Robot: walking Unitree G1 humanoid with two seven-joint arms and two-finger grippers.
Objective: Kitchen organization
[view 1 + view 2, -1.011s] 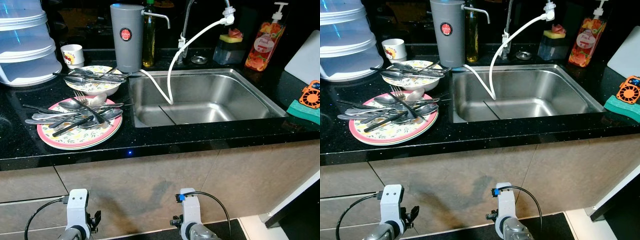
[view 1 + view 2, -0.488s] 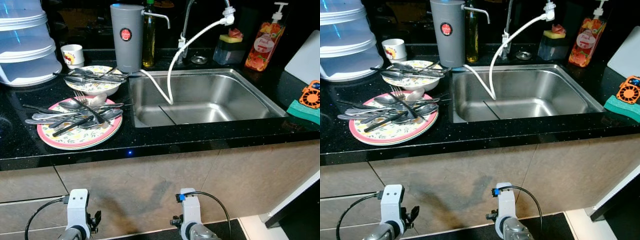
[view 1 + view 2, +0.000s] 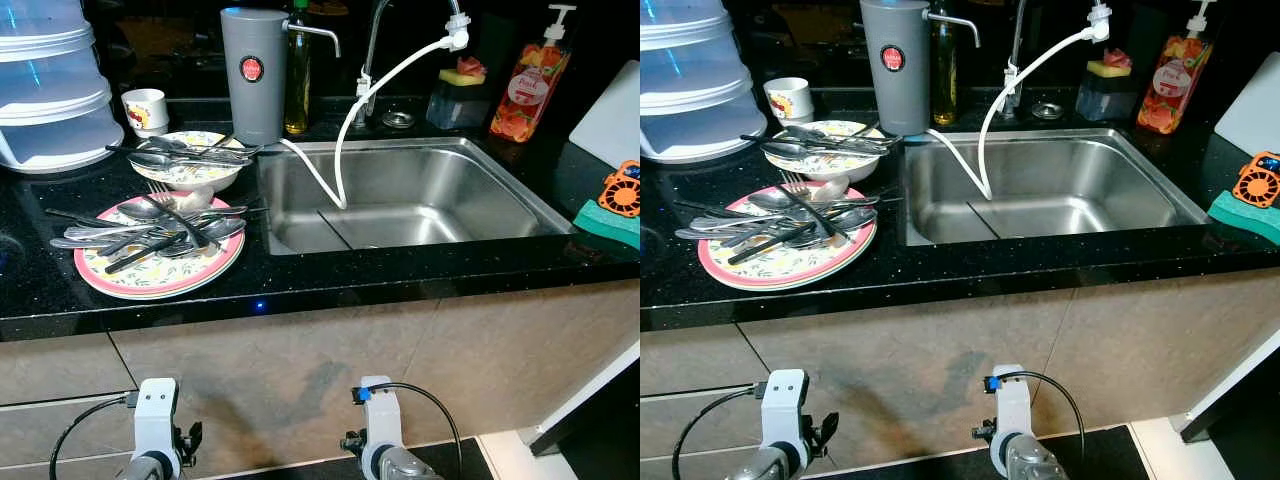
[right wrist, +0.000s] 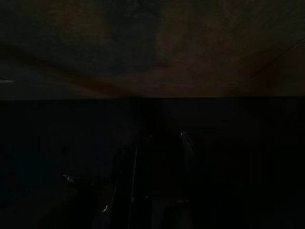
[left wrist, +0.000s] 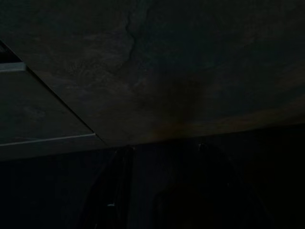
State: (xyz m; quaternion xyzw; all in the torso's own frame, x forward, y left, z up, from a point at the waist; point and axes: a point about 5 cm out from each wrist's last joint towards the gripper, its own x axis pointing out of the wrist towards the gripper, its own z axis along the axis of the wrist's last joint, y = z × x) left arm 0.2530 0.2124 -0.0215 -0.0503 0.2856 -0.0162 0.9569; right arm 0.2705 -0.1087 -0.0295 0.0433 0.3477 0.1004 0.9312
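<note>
On the black countertop (image 3: 330, 280), left of the sink, a pink-rimmed floral plate (image 3: 160, 287) carries a heap of spoons and forks (image 3: 160, 225). Behind it a floral bowl (image 3: 212, 182) has more cutlery (image 3: 185, 155) laid across it. The steel sink (image 3: 480, 190) holds nothing but the bend of a white hose (image 3: 342, 150). Both arms hang low before the cabinet front, the left wrist (image 3: 157, 420) and the right wrist (image 3: 378, 430) at the bottom of the eye views. My left gripper (image 5: 164, 157) and right gripper (image 4: 164, 138) are faint shapes in the dark wrist views.
Stacked clear containers (image 3: 50, 90), a small cup (image 3: 146, 110), a grey canister (image 3: 252, 75) and an oil bottle (image 3: 297, 75) line the back. Right of the tap stand a sponge holder (image 3: 458, 95) and soap bottle (image 3: 527, 85). A teal cloth (image 3: 605, 222) lies far right.
</note>
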